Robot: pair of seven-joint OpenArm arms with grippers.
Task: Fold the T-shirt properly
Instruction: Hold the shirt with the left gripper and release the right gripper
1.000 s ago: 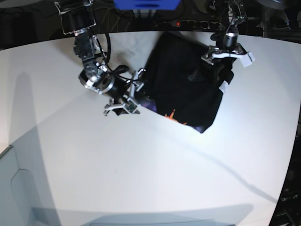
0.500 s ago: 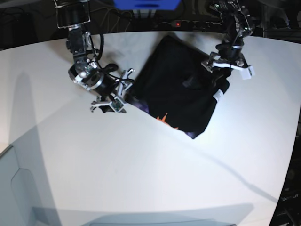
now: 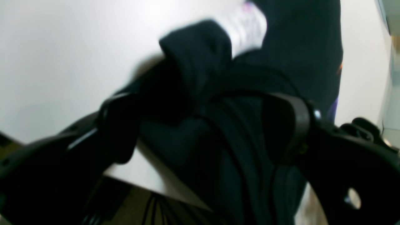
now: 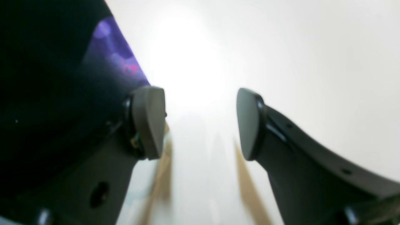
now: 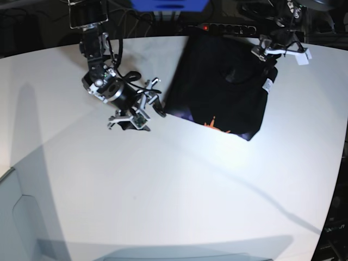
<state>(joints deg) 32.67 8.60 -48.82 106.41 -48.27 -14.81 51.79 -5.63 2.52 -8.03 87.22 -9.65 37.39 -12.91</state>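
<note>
The black T-shirt (image 5: 223,89) lies folded at the back of the white table (image 5: 179,190), its orange print (image 5: 215,126) at the near edge and a white tag (image 5: 267,84) on the right. My left gripper (image 5: 280,51) is at its far right corner. In the left wrist view, bunched black cloth (image 3: 290,40) fills the gap of that gripper (image 3: 203,125). My right gripper (image 5: 142,109) stands open just left of the shirt. Nothing lies between its fingers in the right wrist view (image 4: 200,122), and the shirt's purple-edged cloth (image 4: 47,78) lies beside the left finger (image 4: 148,122).
The table's far edge runs right behind the shirt, with a power strip showing a red light (image 5: 204,26) and a blue object (image 5: 168,4) beyond it. A pale grey container (image 5: 11,217) sits at the lower left corner.
The left gripper has moved back and to the right, and the T-shirt has slid that way with it. The right gripper has drifted slightly left, still open beside the shirt's edge.
</note>
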